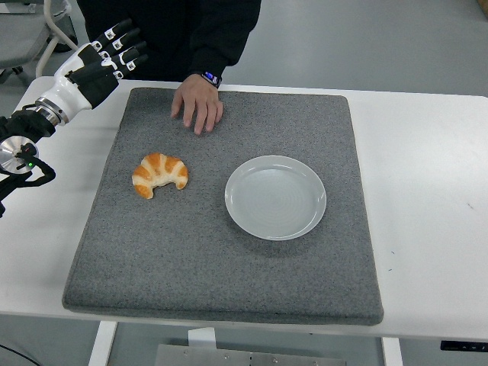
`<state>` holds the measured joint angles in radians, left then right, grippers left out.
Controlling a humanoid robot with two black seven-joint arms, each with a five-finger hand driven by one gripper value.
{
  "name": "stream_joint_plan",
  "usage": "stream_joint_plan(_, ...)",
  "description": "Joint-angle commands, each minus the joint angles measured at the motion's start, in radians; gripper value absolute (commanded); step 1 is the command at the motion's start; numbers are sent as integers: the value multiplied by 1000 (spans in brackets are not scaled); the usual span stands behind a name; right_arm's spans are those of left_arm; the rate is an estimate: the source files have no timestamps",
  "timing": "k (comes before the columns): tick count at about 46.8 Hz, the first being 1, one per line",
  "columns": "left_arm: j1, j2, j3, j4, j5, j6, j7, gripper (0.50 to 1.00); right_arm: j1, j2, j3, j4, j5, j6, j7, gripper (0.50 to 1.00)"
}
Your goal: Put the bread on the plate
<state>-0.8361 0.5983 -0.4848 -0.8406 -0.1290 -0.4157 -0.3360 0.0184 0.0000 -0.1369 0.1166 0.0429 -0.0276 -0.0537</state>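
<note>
- The near edge of the white table (427,252) is seen at the bottom of the head view, with a grey mat (229,274) laid over most of its middle
- The plate (275,197) is set on the mat, right of centre; nothing is carried on it
- The bread (159,174), a croissant with its curve opening toward the near edge, is lain flat on the mat to the left of the plate, near it but clearly apart
- The bread is touched by no hand, so the task is judged not yet begun: the grasp, the lift, the carry to the right and the release over the plate are all left to be done
- The left hand (107,57) is held raised beyond the far left corner of the mat, well apart from the bread, with its fingers extended and spread and nothing gripped
- The right hand is not shown
- A person's hand (198,101) is rested flat on the far edge of the mat, beyond the bread; a clear path is judged advisable before any reach is made
</note>
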Motion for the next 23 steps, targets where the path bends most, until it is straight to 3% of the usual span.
stream_joint_plan(1,-1,0,0,0,0,0,0,988,0,0,-1,0,0,0,0,930)
stream_joint_plan(23,-11,0,6,-5,-3,25,2,988,0,0,0,0,0,0,0,930)
